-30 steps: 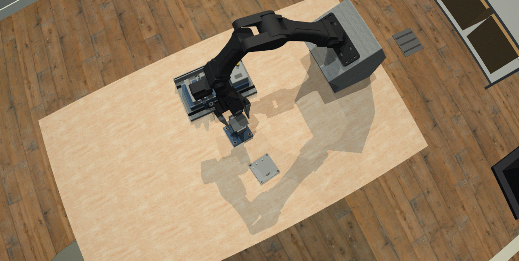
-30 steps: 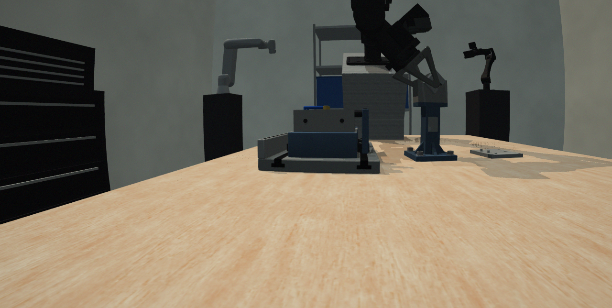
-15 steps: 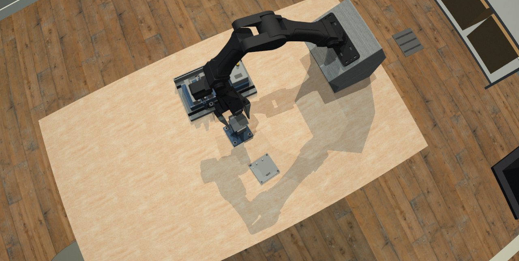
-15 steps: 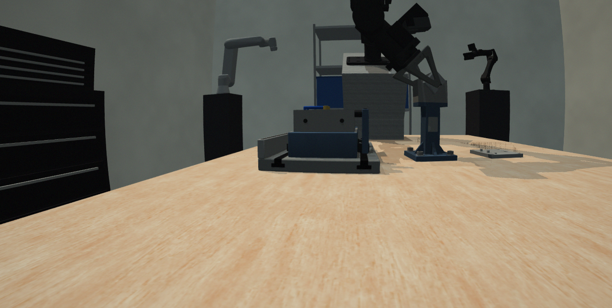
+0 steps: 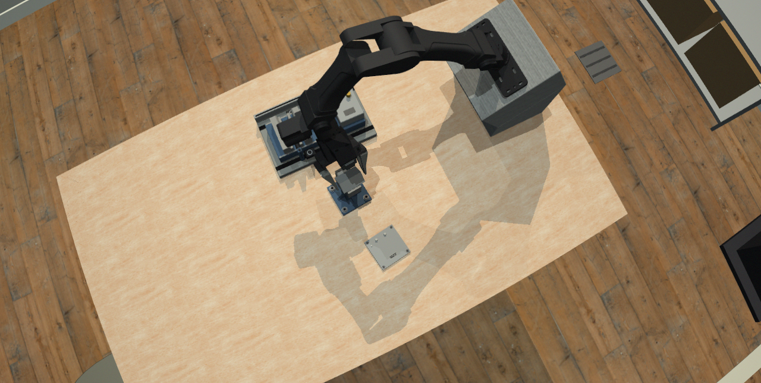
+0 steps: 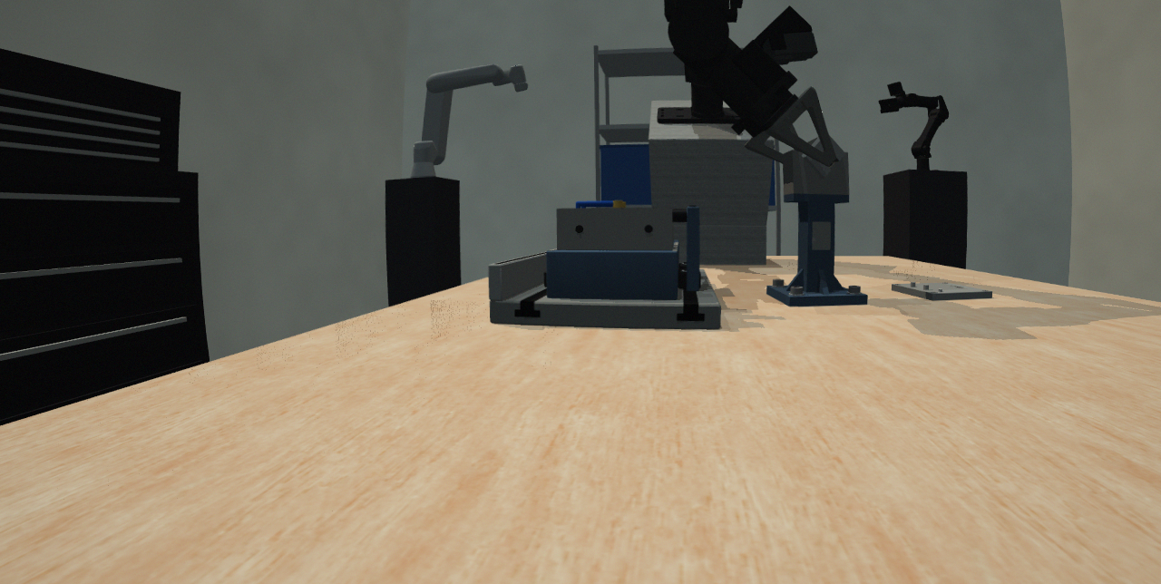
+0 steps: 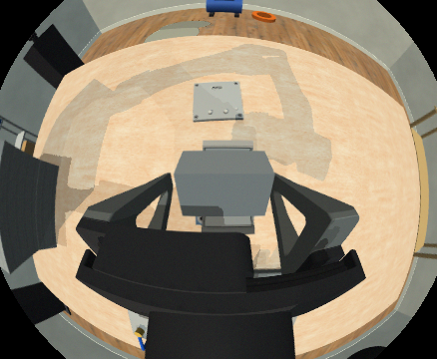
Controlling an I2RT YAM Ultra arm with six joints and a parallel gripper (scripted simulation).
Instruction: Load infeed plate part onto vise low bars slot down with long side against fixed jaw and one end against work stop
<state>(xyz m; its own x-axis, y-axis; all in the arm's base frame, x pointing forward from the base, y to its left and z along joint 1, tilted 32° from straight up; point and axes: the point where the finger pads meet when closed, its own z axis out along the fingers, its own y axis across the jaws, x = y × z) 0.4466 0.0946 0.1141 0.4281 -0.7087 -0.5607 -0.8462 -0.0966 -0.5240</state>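
Note:
The part (image 5: 349, 180) (image 7: 223, 191) is a grey block resting in the V-block on its blue stand (image 5: 336, 198) (image 6: 815, 256). Its faces toward the wrist camera are plain; I cannot see its slot. My gripper (image 5: 349, 178) (image 6: 812, 162) (image 7: 223, 176) is open, with one fingertip at each end of the part; the wrist view shows hardly any gap. The infeed plate (image 5: 387, 250) (image 6: 961, 291) (image 7: 218, 100) is bare apart from its small pins. The vise (image 5: 273, 142) (image 6: 612, 273) is largely under the arm in the top view. Its low bars and work stop cannot be made out.
The arm's grey pedestal (image 5: 532, 50) (image 6: 706, 199) stands at one end of the wooden table (image 5: 175, 253). The vise, with a grey box (image 5: 348, 107) at one end, is close beside the V-block. The infeed plate lies on the V-block's other side.

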